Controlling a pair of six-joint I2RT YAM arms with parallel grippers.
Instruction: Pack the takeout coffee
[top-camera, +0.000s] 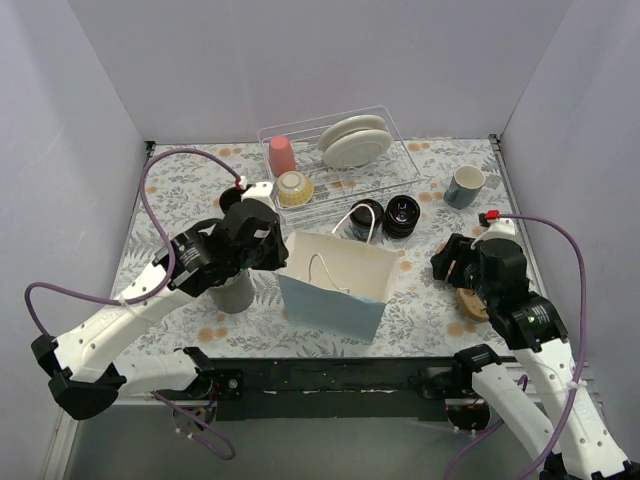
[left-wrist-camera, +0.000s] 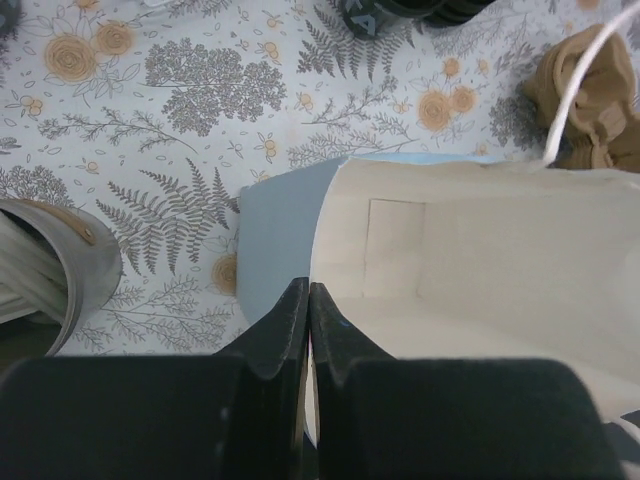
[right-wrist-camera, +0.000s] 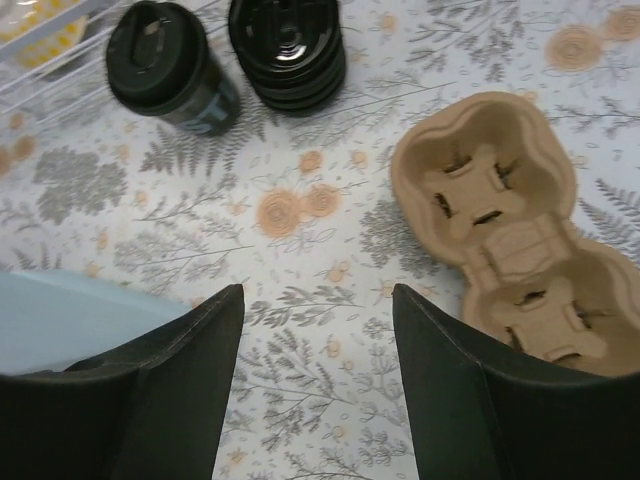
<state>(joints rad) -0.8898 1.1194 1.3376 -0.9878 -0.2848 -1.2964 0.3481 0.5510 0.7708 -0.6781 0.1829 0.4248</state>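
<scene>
Two black takeout coffees stand behind the bag: one lidded cup (top-camera: 367, 218) (right-wrist-camera: 165, 65), and a second black round-lidded one (top-camera: 402, 215) (right-wrist-camera: 288, 50) right of it. The light blue paper bag (top-camera: 335, 285) stands open mid-table, its white inside (left-wrist-camera: 480, 270) showing nothing in it. My left gripper (top-camera: 283, 250) (left-wrist-camera: 310, 290) is shut on the bag's left rim, a thin sliver of the wall between its fingers. To the right of the bag my right gripper (top-camera: 450, 262) (right-wrist-camera: 318, 300) hangs open over bare tablecloth, holding nothing, short of the cups.
A brown cardboard cup carrier (right-wrist-camera: 500, 220) (top-camera: 470, 303) lies beside my right gripper. A grey metal utensil cup (top-camera: 233, 290) (left-wrist-camera: 60, 260) stands left of the bag. At the back are a wire dish rack (top-camera: 400, 150) with plates and bowls and a blue-grey mug (top-camera: 464, 186).
</scene>
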